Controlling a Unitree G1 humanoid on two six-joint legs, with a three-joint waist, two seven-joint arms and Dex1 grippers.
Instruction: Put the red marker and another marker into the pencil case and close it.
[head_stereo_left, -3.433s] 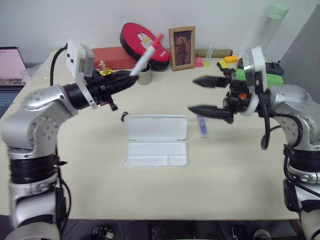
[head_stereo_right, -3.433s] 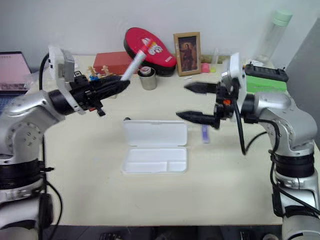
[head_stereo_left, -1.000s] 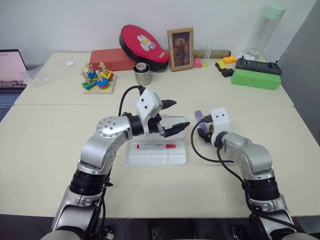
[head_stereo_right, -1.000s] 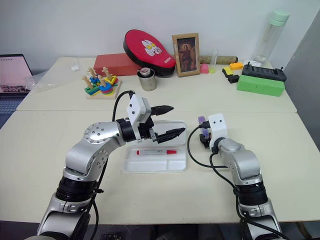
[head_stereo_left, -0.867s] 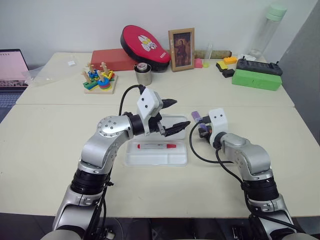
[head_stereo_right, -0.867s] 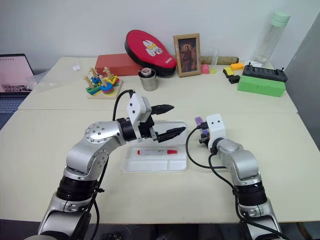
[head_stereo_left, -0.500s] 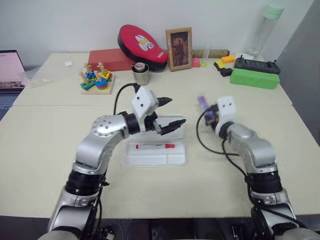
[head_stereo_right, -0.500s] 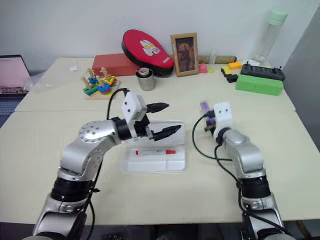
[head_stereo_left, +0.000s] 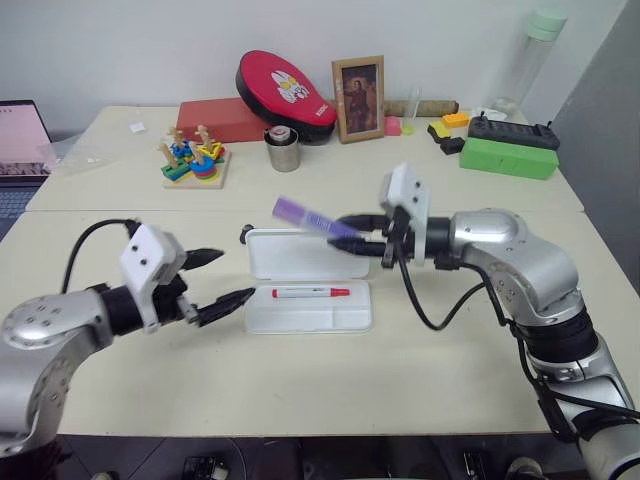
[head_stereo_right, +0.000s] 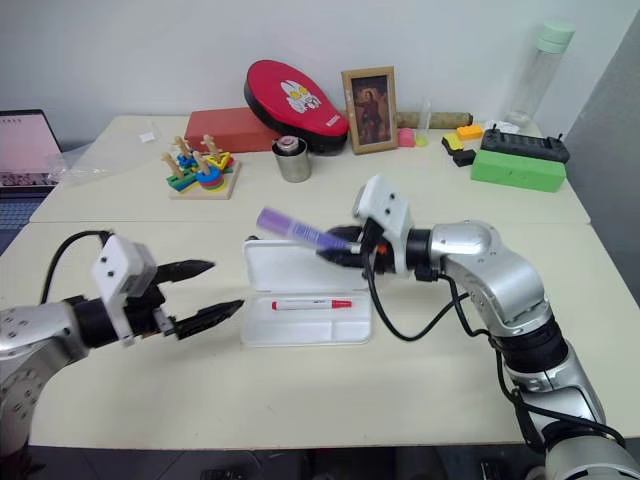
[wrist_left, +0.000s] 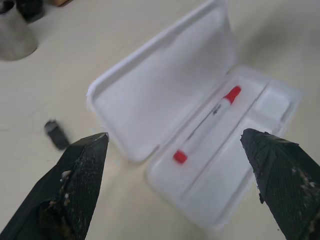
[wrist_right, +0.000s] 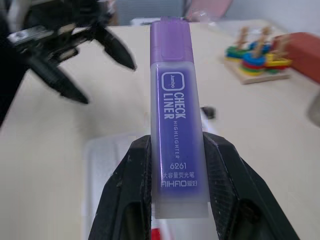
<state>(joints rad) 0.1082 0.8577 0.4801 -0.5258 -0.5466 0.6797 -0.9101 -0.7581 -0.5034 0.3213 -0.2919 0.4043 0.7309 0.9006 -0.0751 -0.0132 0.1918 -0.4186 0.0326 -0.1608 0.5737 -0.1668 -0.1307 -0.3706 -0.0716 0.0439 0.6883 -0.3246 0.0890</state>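
The pencil case lies open mid-table, its lid tilted up behind its tray. The red marker rests lengthwise in the tray, also seen in the left wrist view. My right gripper points left above the case's lid and is shut on the purple marker, whose capped end sticks out past the fingers. The label on the purple marker faces the wrist camera. Left of the case, my left gripper hovers open and holds nothing.
A small black cap lies by the lid's left corner. At the back stand a metal cup, a stacking toy, a picture frame, a red pouch and a green box.
My left gripper drew back from above the case to its left side, still open. My right gripper lifted the purple marker, swung left over the lid and turned to point left.
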